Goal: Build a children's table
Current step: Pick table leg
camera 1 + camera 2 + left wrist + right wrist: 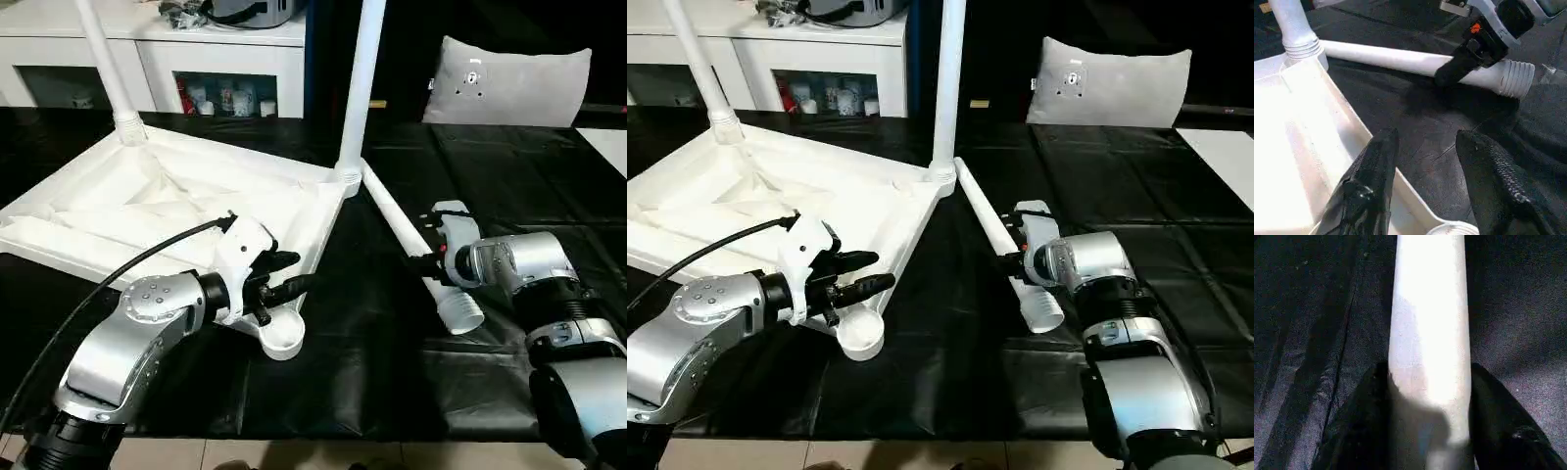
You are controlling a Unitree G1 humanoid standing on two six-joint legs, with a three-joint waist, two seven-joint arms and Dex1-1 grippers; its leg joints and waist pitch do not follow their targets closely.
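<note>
1. Gripping the loose leg [411, 240] near its ribbed end, my right tool [1017, 257] had a black finger on each side of the tube, pinching it where it lay on the worktop [392, 362].
2. My left tool [289, 274] sat spread over the near rim of the top [147, 196], close to the empty corner socket [279, 338]; one finger was above the white tray, the other over the black cover, holding nothing.
3. The top lay underside up on the worktop, with two legs [358, 78] already standing in its far sockets.
4. I judged the step in hand to be fetching the third leg. The next move called for lifting it, turning its threaded end downward and seating it in the near socket, with the left tool steadying the top.
5. The legs were smooth, tapered white tubes with ridged collars; the top was glossy ribbed plastic; the cover was wrinkled, shiny black sheet.
</note>
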